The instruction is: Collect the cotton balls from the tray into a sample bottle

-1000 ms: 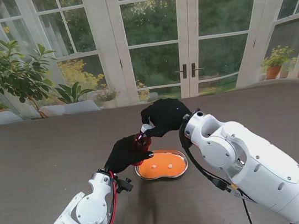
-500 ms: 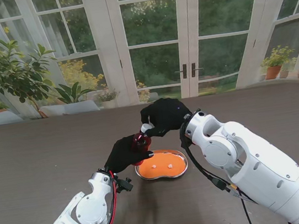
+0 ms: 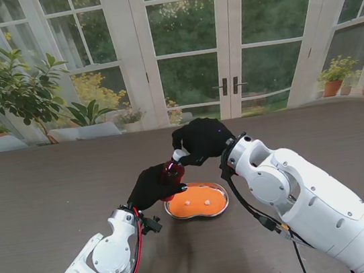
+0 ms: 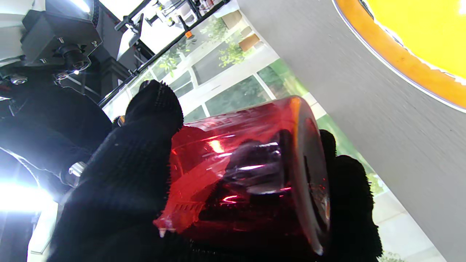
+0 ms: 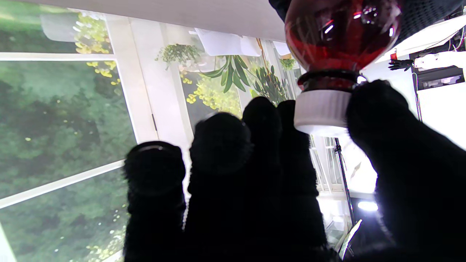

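The stand's view looks down on a dark worktop with both white arms rising from its near corners. Nearest to me, the left hand, in a black glove, is wrapped around the body of a red sample bottle and holds it raised off the worktop, just left of the tray. The tray is an orange kidney-shaped dish with a metal rim, lying flat near the middle of the worktop. Two small white cotton balls lie in it, apart from each other.

Farther from me, the right hand, also gloved in black, sits over the top of the bottle with its fingers closed on the white cap.

The left wrist view shows the bottle clamped between the thumb and fingers of that hand, its translucent red wall catching highlights, with the tray's orange rim close by.

The right wrist view shows the ribbed white cap pinched between thumb and fingers of the right hand, seated on the dark neck of the rounded red bottle. Whether the cap is tight or loosened I cannot tell.

Beyond the worktop stand glass doors and potted plants.
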`<action>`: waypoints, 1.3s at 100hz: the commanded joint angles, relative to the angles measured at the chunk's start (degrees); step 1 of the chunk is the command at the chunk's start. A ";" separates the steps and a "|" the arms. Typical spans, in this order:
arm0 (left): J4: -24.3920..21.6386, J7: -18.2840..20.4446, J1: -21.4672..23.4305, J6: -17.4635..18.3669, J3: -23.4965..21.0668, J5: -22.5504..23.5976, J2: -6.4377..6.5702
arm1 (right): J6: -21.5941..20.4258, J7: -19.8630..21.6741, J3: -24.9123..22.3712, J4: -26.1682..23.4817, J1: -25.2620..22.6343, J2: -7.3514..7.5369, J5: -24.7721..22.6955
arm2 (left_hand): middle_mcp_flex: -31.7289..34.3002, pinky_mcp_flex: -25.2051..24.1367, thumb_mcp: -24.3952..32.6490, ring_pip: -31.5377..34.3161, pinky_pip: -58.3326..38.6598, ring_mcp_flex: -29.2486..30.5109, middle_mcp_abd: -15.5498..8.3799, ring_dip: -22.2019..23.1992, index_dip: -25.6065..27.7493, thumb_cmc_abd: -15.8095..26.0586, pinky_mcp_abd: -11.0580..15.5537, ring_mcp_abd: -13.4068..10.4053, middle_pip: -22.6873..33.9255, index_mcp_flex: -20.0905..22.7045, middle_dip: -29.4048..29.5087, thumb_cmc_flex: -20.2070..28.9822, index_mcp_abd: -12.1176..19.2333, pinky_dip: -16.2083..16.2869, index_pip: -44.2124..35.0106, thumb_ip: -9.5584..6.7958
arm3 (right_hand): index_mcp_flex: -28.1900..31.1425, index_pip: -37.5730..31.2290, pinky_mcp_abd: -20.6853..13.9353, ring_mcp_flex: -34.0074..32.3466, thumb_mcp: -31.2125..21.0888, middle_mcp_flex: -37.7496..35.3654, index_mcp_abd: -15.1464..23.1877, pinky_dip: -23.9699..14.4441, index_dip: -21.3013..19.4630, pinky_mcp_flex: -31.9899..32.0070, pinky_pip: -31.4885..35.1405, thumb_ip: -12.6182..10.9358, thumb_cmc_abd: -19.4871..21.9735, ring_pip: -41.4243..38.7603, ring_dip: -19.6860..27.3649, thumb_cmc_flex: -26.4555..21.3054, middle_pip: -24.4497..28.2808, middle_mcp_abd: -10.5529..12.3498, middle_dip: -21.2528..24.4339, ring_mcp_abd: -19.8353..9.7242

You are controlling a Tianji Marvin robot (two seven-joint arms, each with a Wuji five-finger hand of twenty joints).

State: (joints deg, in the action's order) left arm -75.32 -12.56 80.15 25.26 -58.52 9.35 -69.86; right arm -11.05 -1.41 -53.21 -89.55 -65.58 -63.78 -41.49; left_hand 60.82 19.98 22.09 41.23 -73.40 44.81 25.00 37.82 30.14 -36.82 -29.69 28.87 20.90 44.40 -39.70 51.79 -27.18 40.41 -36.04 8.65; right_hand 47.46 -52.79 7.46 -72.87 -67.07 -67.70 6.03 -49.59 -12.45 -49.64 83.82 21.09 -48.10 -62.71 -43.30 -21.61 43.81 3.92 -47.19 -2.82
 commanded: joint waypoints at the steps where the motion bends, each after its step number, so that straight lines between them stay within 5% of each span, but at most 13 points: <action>1: 0.18 1.16 0.27 -0.32 -0.02 -0.11 0.02 | -0.45 0.34 0.06 -0.12 0.18 -0.30 0.01 | 3.82 -2.84 7.83 0.30 1.31 0.82 -3.89 -0.24 0.25 13.87 1.82 1.91 0.34 9.22 -0.71 8.44 10.11 -0.33 -6.99 -1.11 | 4.32 -10.78 -1.49 -2.78 -10.38 -1.65 10.04 0.44 -0.69 -0.89 3.25 -2.11 0.77 -1.55 -0.50 -7.98 -0.47 1.85 0.04 -1.98; 11: 0.22 1.20 0.25 -0.29 0.00 -0.12 0.02 | -1.05 -0.26 0.38 0.19 0.26 -0.39 -0.11 | 3.79 -2.84 7.80 0.28 1.31 0.78 -3.99 -0.25 0.25 13.92 1.82 1.90 0.33 9.25 -0.70 8.39 10.16 -0.33 -7.01 -1.11 | 3.90 -10.40 -1.45 -2.76 -10.51 -1.10 10.01 0.59 -0.21 -0.68 3.01 -2.31 -0.50 -1.10 -0.24 -9.82 -1.23 1.57 0.27 -2.26; 42: 0.24 1.17 0.24 -0.22 -0.04 -0.11 0.02 | -2.03 -1.99 1.00 0.82 0.52 -0.45 -1.95 | 3.85 -2.91 7.78 0.28 1.37 0.81 -3.85 -0.25 0.25 13.92 1.86 1.97 0.32 9.27 -0.68 8.43 10.16 -0.35 -6.99 -1.13 | 0.84 -3.80 -2.44 -2.87 -11.26 2.03 7.22 1.29 -1.31 -0.63 1.86 2.13 -15.34 1.51 0.40 -9.00 -3.68 1.25 0.12 -3.72; 56: 0.28 1.16 0.23 -0.24 -0.05 -0.08 0.02 | -1.93 -2.03 0.91 0.65 0.44 -0.39 -2.41 | 3.74 -2.91 7.79 0.25 1.36 0.80 -3.84 -0.26 0.24 13.96 1.87 2.06 0.27 9.25 -0.66 8.39 10.11 -0.35 -6.94 -1.13 | -0.87 0.25 -3.01 -2.81 -11.72 4.34 3.95 1.30 -4.14 -0.11 1.30 1.90 -14.21 3.52 0.75 -6.32 -3.48 1.12 1.02 -3.57; 66: 0.33 1.20 0.17 -0.24 0.01 -0.13 0.01 | -1.76 -1.99 0.73 0.40 0.35 -0.29 -3.04 | 3.79 -2.92 7.79 0.27 1.37 0.79 -3.86 -0.25 0.26 13.95 1.81 2.00 0.28 9.33 -0.66 8.35 10.09 -0.35 -6.95 -1.12 | -2.70 5.46 -3.45 -2.69 -12.48 6.85 1.37 1.19 -11.61 0.60 0.63 -0.46 -13.71 5.69 0.76 -2.76 -2.80 0.65 2.39 -3.69; 72: 0.34 1.24 0.17 -0.25 0.03 -0.16 0.02 | -1.66 -1.94 0.61 0.22 0.27 -0.22 -3.35 | 3.87 -2.92 7.82 0.25 1.37 0.80 -3.86 -0.25 0.27 13.97 1.81 2.04 0.31 9.37 -0.67 8.33 10.08 -0.35 -6.94 -1.12 | -5.62 7.37 -3.62 -1.65 -12.92 9.23 -1.16 1.13 -11.15 1.34 0.11 -8.51 -12.49 6.95 0.78 0.89 -3.22 0.19 5.40 -3.62; 91: 0.33 1.25 0.17 -0.25 0.05 -0.19 0.01 | -1.37 -1.39 0.20 -0.43 0.02 0.07 -4.57 | 3.84 -2.90 7.87 0.27 1.36 0.81 -3.85 -0.24 0.32 14.09 1.80 1.99 0.28 9.39 -0.67 8.40 10.05 -0.34 -6.94 -1.13 | -12.03 11.53 -3.92 1.46 -11.62 14.53 -6.02 1.32 -8.76 3.51 -1.36 -7.91 -12.82 9.34 1.21 7.60 -5.08 -1.33 8.23 -2.97; 104: 0.36 1.20 0.16 -0.21 0.06 -0.25 -0.02 | -0.45 0.56 -0.41 -1.42 -0.42 0.26 -3.55 | 3.87 -2.96 7.84 0.23 1.38 0.72 -3.73 -0.25 0.42 14.22 1.77 2.13 0.29 9.40 -0.68 8.77 9.73 -0.34 -6.96 -1.13 | -15.16 13.06 -2.94 3.53 -9.42 17.73 -8.48 0.74 -7.01 5.53 -1.86 -6.85 -9.33 9.59 1.08 15.68 -5.42 -2.57 9.78 -1.41; 117: 0.41 1.06 0.15 -0.09 0.04 -0.12 -0.03 | 3.47 4.52 -1.33 -3.46 -1.24 0.59 -1.37 | 3.88 -2.96 7.67 0.24 1.38 0.77 -3.89 -0.25 0.53 14.26 1.77 1.96 0.29 9.30 -0.69 9.14 9.74 -0.34 -6.98 -1.17 | -14.57 13.36 -0.95 5.30 0.57 18.21 -8.37 -1.45 -6.43 7.70 -1.53 -7.84 6.44 8.54 0.65 20.13 -5.01 -4.95 10.56 1.36; 130: 0.63 0.81 0.02 0.20 0.09 0.03 -0.10 | 6.23 6.95 -1.76 -4.60 -1.48 0.95 -1.34 | 3.94 -2.89 7.48 0.28 1.35 0.92 -3.98 -0.26 0.63 14.36 1.84 1.84 0.32 9.35 -0.70 9.41 9.83 -0.33 -7.11 -1.21 | -9.81 13.42 -0.16 4.40 8.46 15.81 -6.63 -2.50 -7.83 7.24 -0.48 -8.89 15.05 7.00 0.62 20.37 -4.90 -5.86 9.98 2.40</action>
State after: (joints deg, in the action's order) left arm -74.80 -12.60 80.22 25.28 -58.45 9.40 -69.73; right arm -4.41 4.79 -54.84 -93.85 -66.91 -63.14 -41.51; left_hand 60.82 19.97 22.06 41.23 -73.40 44.81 25.00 37.82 30.14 -36.82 -29.69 28.87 20.90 44.40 -39.70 51.79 -27.17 40.41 -36.04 8.65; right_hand 35.72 -39.84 6.38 -67.76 -61.54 -51.00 -1.42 -50.34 -19.95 -42.38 82.22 14.34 -36.76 -54.24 -42.47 -3.80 38.54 -0.66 -37.04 -1.31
